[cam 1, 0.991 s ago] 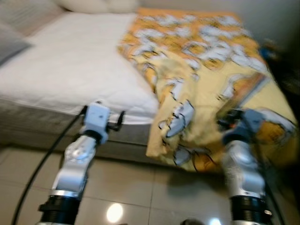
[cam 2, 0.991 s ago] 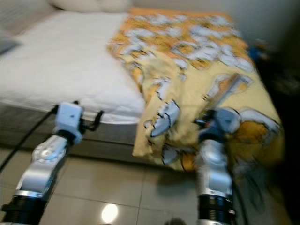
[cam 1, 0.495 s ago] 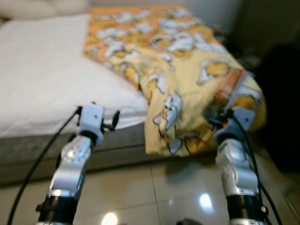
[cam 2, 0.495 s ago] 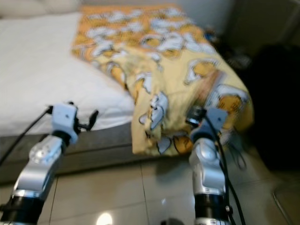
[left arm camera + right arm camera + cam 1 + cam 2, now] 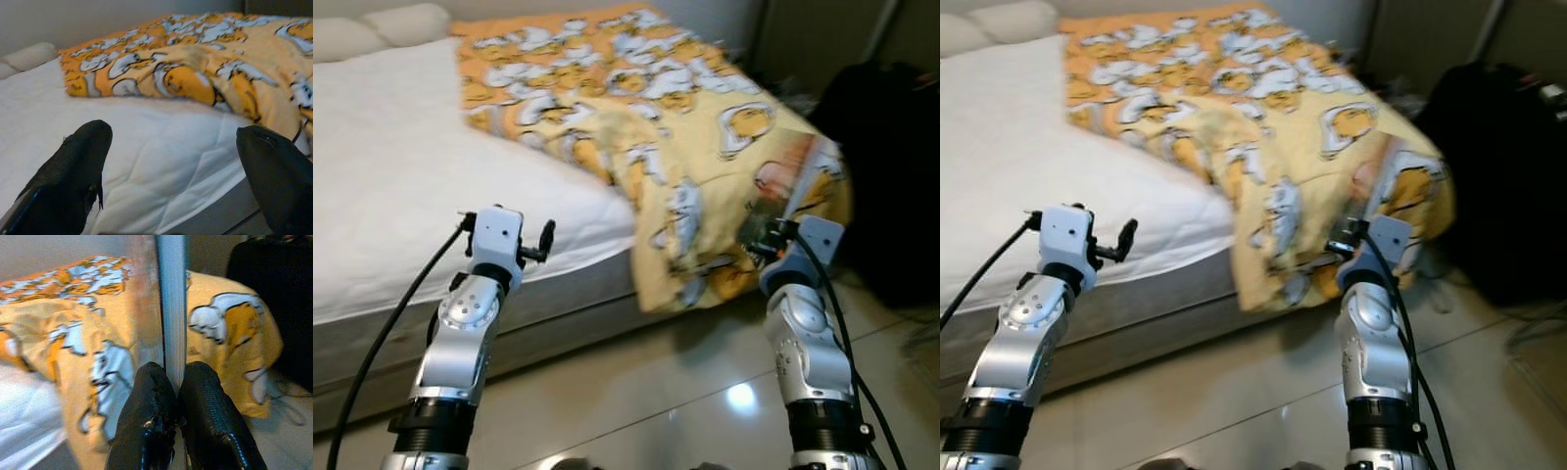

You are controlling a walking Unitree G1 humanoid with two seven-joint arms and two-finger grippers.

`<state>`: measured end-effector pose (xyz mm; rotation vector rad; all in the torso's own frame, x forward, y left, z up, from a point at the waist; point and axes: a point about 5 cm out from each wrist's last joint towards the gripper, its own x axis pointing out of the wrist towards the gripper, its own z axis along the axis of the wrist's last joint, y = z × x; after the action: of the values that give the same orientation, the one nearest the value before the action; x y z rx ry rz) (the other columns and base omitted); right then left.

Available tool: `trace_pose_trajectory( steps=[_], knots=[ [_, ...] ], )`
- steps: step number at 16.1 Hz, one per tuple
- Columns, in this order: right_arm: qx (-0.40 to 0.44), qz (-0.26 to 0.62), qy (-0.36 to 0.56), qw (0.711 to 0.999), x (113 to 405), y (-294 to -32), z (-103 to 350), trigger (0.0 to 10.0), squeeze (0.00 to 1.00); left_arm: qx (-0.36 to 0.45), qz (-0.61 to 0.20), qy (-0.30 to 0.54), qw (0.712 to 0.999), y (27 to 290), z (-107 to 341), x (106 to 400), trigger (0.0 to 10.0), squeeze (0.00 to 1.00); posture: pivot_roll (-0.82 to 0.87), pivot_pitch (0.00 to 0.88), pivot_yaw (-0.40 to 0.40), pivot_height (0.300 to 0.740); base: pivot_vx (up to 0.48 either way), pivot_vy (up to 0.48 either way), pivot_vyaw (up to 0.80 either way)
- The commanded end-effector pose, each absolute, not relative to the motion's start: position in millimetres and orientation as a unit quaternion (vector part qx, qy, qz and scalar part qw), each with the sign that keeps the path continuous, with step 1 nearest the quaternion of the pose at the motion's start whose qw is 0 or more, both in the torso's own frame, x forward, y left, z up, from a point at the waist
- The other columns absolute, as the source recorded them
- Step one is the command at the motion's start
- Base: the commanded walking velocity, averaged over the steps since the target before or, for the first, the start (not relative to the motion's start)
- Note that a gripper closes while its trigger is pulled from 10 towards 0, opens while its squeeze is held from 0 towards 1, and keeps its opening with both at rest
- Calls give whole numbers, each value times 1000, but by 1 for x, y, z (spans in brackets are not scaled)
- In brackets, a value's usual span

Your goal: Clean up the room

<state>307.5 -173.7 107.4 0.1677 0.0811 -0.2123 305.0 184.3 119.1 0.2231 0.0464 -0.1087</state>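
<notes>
A yellow-orange cartoon-print blanket lies rumpled over the right half of the bed and hangs over its corner. My right gripper is shut on a thin book, held upright on its edge in front of the hanging blanket. In the left eye view the book's pinkish cover rises above the right gripper. My left gripper is open with nothing between its fingers, held before the edge of the white mattress.
Pale pillows lie at the bed's head. A large black bag stands on the floor to the right of the bed. Glossy beige tiles lie between me and the bed's grey base.
The whole picture has shifted as the camera turned right, bringing the black bag into view. Both arms have turned along with the camera, and the right gripper still holds the book.
</notes>
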Motion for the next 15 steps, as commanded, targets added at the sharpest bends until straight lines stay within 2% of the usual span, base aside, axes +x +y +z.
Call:
trace_pose_trajectory(
  steps=[1,15],
  knots=[
    [75,-119,11,990,309,-184,118,10000,0,107,-60,21,992,178,120,307,10000,0,46,0,40,740,0,420,0],
    [61,-73,0,995,316,-173,125,10000,0,98,-35,20,994,184,121,313,10000,0,47,0,39,740,0,419,0]
  ],
)
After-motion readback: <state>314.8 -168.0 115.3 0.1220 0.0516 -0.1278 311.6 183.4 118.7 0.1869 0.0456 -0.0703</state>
